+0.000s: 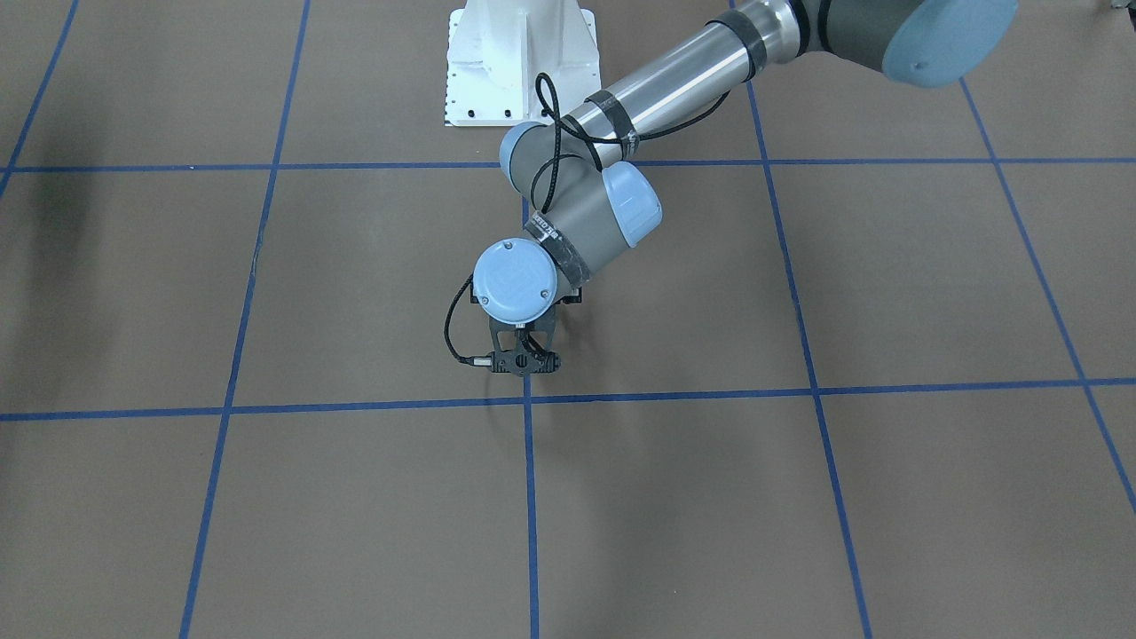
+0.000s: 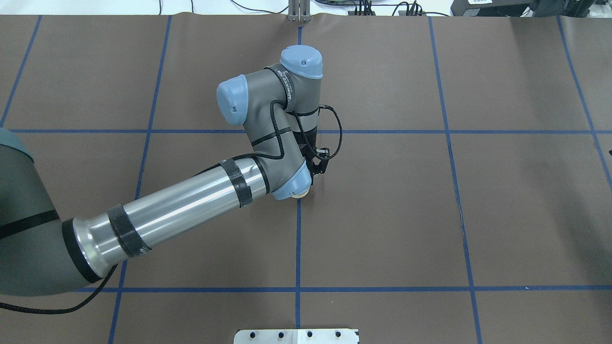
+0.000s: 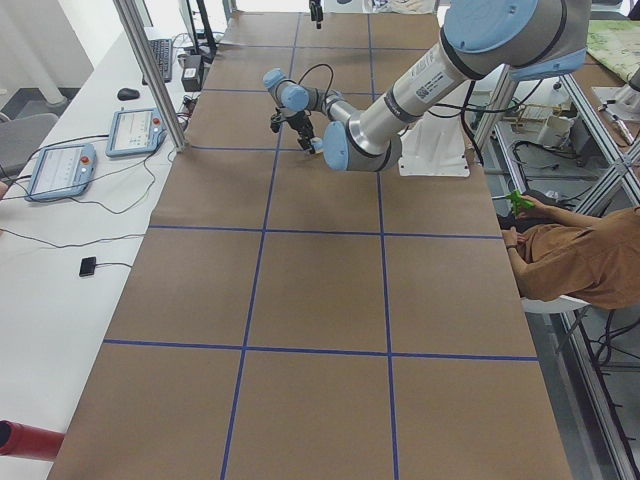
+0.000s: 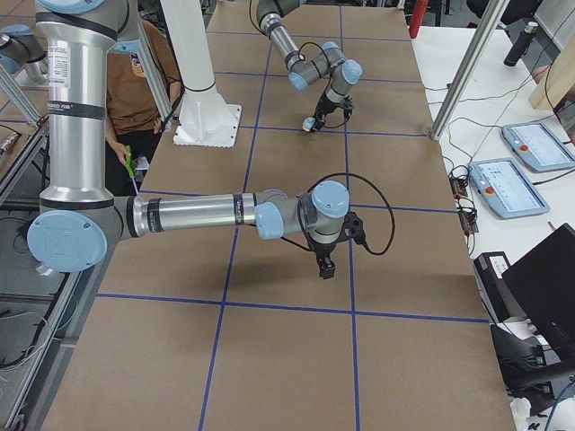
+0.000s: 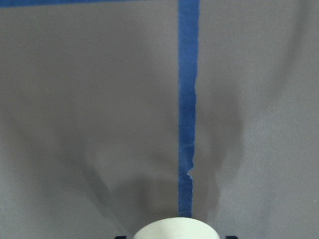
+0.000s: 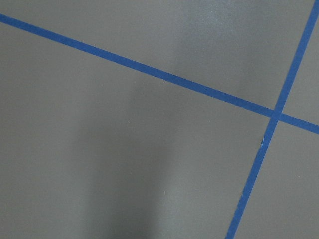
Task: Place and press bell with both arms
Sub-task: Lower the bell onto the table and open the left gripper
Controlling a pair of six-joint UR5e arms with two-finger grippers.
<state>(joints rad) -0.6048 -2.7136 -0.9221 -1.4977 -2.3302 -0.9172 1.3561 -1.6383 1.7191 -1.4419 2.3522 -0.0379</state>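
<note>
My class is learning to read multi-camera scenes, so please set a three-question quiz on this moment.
1. True or false: the right arm shows in the overhead view.
2. In the overhead view, the bell lies over: A) a blue tape line; B) the table's far edge; C) the white pedestal.
3. Fill in: the bell's cream top shows at the bottom edge of the ___ wrist view.

Key: 1 false; 2 A; 3 left.

Bright even light; soft shadows on table (image 1: 266,497); glare on left arm (image 2: 181,205); right wrist view sharp.
</note>
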